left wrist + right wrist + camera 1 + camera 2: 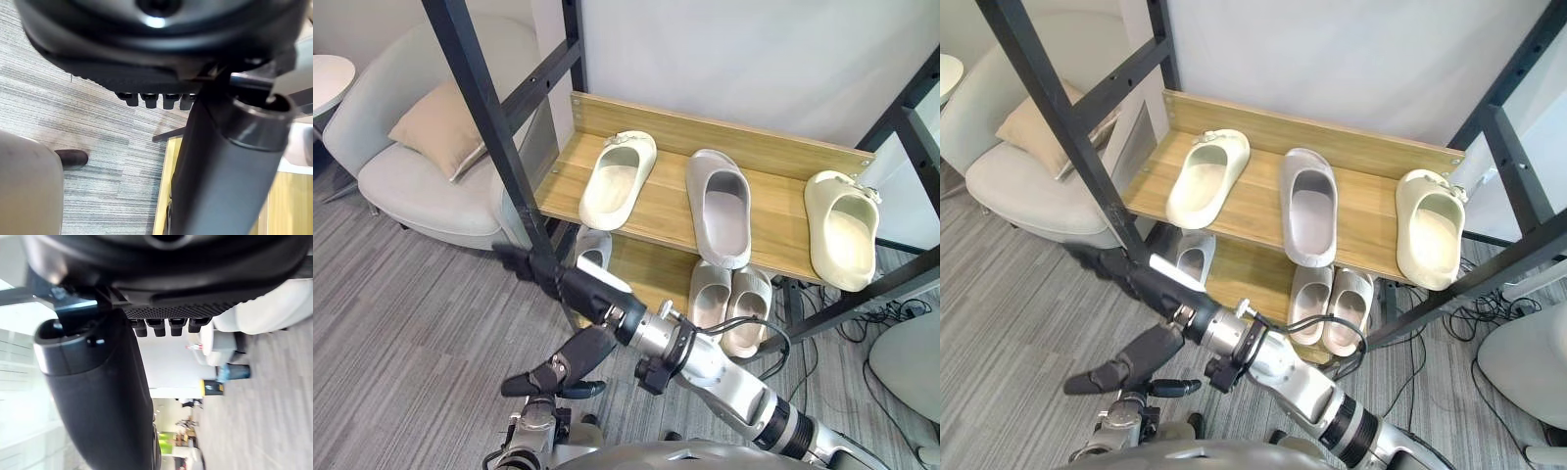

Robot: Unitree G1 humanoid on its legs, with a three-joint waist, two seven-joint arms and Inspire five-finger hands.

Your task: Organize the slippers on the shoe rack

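Top shelf [773, 157] | cream slipper [619, 179] at 10 o'clock, its mate [842, 230] at 2, grey slipper [720, 208] between | pairing likely pending | left hand [570, 362], right hand [578, 287] spread, empty.

Three slippers are carried on the upper shelf [668, 211] of the rack (each apart from the others): a cream left slipper [619, 179], a grey slipper [719, 208] in the middle and a cream right slipper [842, 230]. On the lower shelf [651, 272] a pale pair [731, 305] is set side by side, with a single slipper [592, 250] well apart at the left.
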